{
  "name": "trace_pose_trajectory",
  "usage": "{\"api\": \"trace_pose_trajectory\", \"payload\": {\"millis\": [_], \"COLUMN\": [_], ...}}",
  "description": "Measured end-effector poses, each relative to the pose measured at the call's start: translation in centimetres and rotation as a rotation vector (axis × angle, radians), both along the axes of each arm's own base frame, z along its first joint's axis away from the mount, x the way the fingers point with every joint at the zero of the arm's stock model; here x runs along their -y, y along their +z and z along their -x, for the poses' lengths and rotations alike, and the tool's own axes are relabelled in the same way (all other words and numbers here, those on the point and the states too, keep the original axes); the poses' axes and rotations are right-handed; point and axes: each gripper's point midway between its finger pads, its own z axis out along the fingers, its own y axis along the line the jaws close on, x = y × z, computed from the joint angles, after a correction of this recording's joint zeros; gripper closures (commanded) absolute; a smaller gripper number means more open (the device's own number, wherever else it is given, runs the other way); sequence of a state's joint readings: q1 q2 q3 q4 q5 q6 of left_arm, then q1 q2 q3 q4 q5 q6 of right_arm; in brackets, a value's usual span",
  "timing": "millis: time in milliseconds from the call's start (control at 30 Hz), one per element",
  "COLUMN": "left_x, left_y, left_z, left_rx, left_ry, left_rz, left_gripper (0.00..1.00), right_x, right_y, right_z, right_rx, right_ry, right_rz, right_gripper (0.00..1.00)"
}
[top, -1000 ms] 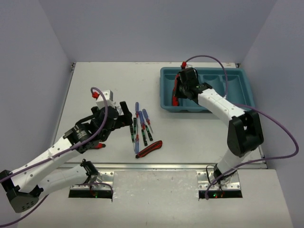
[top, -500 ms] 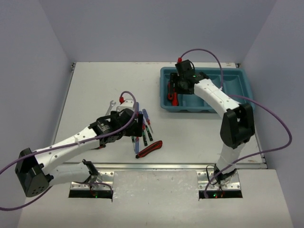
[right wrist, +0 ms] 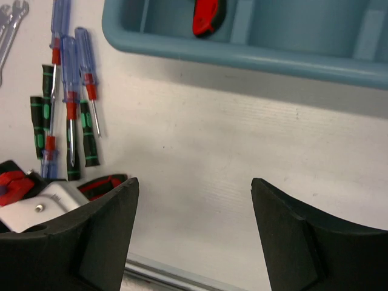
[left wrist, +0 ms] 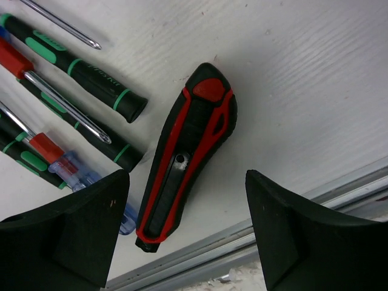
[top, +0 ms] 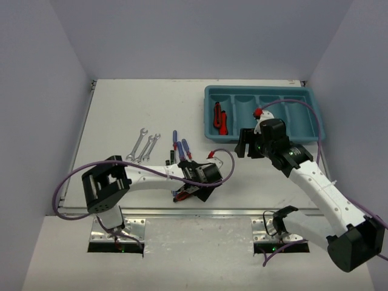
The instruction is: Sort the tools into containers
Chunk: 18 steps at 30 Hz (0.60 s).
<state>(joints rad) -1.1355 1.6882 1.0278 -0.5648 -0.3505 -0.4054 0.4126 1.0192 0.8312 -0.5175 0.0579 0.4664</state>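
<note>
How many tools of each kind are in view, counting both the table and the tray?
Silver wrenches: 3
Blue-handled screwdrivers: 4
Black-and-green screwdrivers: 4
Red-and-black utility knives: 3
Total: 14

Left gripper (top: 201,180) hangs low near the counter's front edge, jaws wide; right gripper (top: 242,144) hovers right of centre, likewise spread.

knife (left wrist: 185,170): matt black and red plastic
screwdriver shafts (left wrist: 68,104): shiny bare metal
tray (right wrist: 273,60): smooth teal plastic
counter (left wrist: 303,73): white, matt, faintly grained
</note>
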Motion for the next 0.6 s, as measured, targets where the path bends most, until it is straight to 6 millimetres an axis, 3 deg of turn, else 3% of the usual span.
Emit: {"api": "trace_pose_trajectory", "payload": {"millis": [133, 600], "left_x": [-0.4, 1.5], "left_y": [-1.5, -1.5], "left_z": [0.2, 0.2], "left_rx": [-0.018, -0.036], "left_ry": [-0.041, -0.13], "left_rz": [-0.057, -0.001], "left_gripper": [0.24, 0.28], "right_x": [-0.1, -1.2], "right_y": [-1.3, -1.0], "right_z": [1.0, 1.1], "right_rx": [-0.031, -0.006], "right_ry": [0.034, 0.088], "right_rz": [0.004, -0.043], "right_gripper": [0.25, 0.25]}}
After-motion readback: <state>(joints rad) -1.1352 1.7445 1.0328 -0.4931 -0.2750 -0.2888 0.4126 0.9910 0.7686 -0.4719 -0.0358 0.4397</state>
